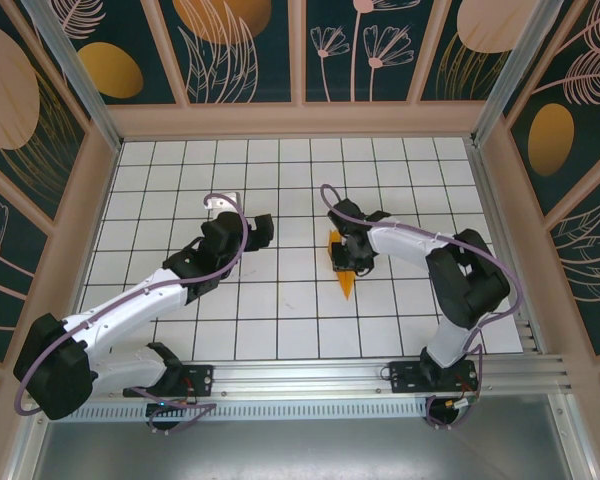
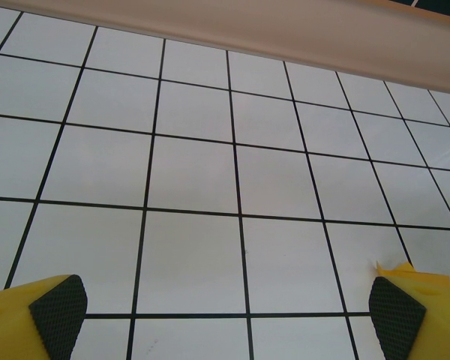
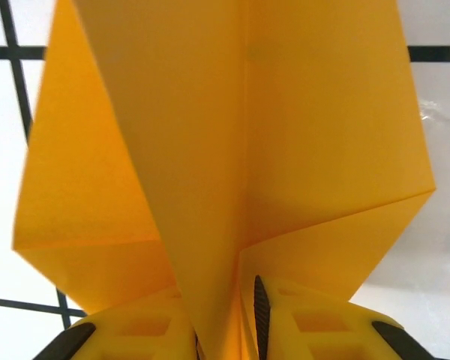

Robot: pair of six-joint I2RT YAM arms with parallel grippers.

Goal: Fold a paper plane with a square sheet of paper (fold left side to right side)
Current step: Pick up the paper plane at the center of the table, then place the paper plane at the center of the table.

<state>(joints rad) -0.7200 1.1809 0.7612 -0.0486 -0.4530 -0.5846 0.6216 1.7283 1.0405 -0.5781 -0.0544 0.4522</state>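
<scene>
The paper plane [image 3: 232, 150] extends straight ahead of the right fingers [image 3: 260, 315], its long centre crease in line with them. They are pinched nearly together on that raised fold. The left fingers [image 2: 56, 307] gape wide and empty over bare surface [image 2: 195, 172], well apart to the left, so the right arm is much nearer, with no obstacle around the paper.

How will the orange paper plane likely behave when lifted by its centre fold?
Probably floppy: the paper plane is thin sheet, its flaps spreading loosely beside the crease. Likely light and easily crumpled. The right hand pinches its centre fold, which may stiffen it.
</scene>
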